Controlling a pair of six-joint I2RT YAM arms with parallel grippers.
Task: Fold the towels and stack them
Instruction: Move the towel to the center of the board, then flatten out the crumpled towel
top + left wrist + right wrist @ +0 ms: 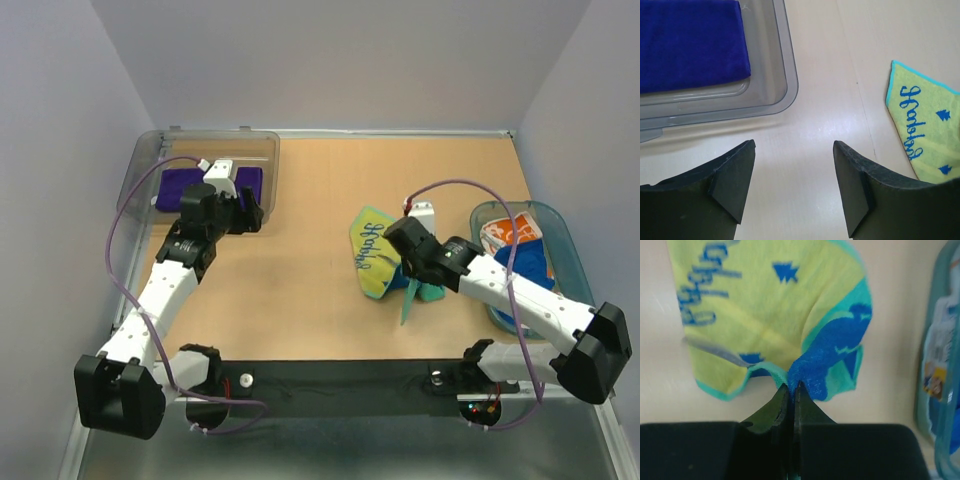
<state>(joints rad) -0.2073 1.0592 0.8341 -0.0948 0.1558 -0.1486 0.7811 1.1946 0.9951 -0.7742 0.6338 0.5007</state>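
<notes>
The purple towel [175, 185] lies folded flat in the clear grey bin [150, 150]; it looks deep blue in the left wrist view [690, 45]. My left gripper [250, 215] hangs open and empty [792, 185] over bare table just outside the bin's near right corner [785, 85]. The yellow towel with blue lettering [375, 250] lies rumpled mid-table. My right gripper [412, 280] is shut on its bunched near edge [791, 387], lifting that edge [770, 310]. The white towel with orange prints [510, 232] and the royal blue towel [535, 265] lie in the basket.
The teal oval basket [560, 225] stands at the right edge, close to my right arm; its rim shows in the right wrist view [940, 340]. Grey walls close in the table on three sides. A black rail runs along the near edge.
</notes>
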